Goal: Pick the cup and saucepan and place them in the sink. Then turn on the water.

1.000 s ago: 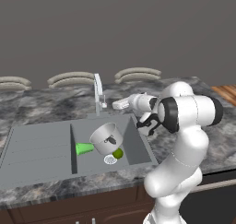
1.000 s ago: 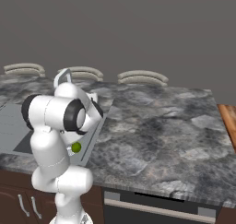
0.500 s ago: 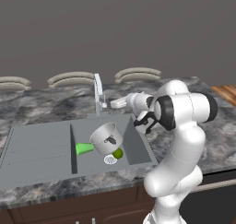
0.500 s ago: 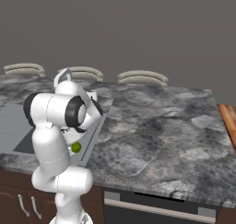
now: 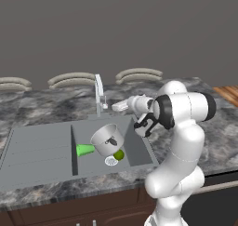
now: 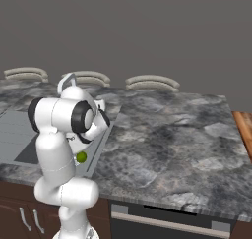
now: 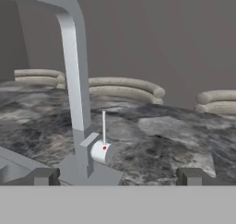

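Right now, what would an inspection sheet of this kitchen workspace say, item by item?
Surface: dark marbled counter around a grey sink.
Job's things: saucepan tipped on its side in the basin; green cup lying beside it.
Clutter: small yellow-green ball by the drain.
Gripper: gripper open, empty, pointed at the faucet and its thin upright lever.
Cables: nothing seen.
Surroundings: plain grey wall, pale curved shapes along the counter's back, dark cabinets below.

I am seeing no readable text, labels, brands, numbers or signs anywhere in these views.
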